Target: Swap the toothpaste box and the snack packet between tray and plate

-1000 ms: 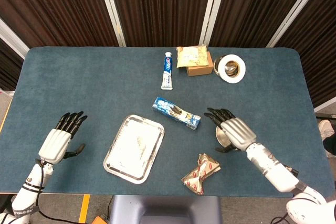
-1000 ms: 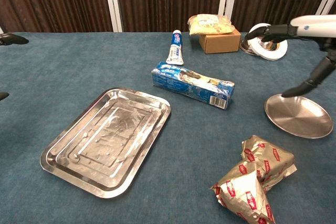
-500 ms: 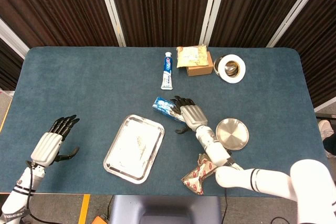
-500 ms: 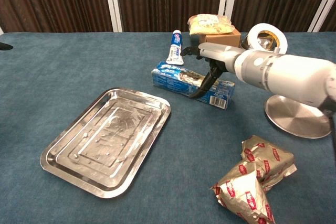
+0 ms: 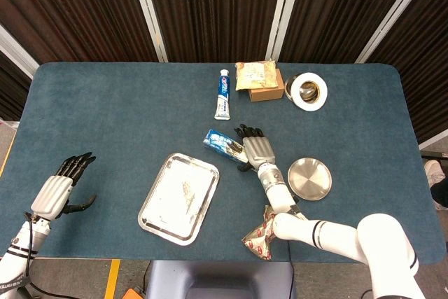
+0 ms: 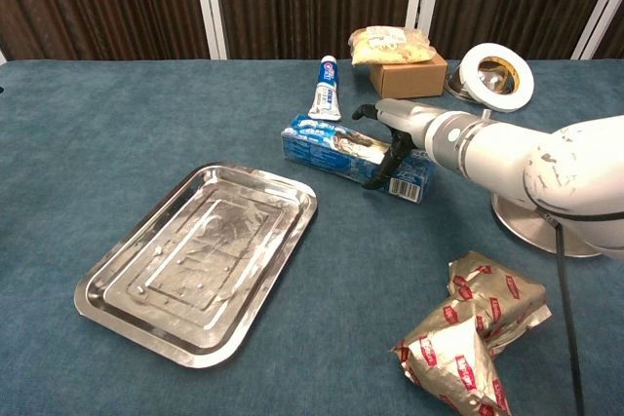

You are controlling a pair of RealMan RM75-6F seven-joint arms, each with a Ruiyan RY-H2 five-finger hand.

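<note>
Blue table [image 5: 105, 103] | one tray [image 5: 178, 198], one plate [image 5: 310, 178] | right hand [image 5: 257, 151] grips one toothpaste box [image 6: 331, 146] | left hand [image 5: 58, 190] spread

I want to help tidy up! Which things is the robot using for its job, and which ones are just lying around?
For the job: toothpaste box, snack packet, tray, plate, and the right hand on the box.

Just lying about: toothpaste tube, cardboard box, yellow bag, tape roll.

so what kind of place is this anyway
Probably a robot test or data-collection lab, not a home: a blue felt-covered table backed by dark curtain panels, and unrelated props laid out on it, such as a metal tray, toothpaste box and tape roll.
</note>
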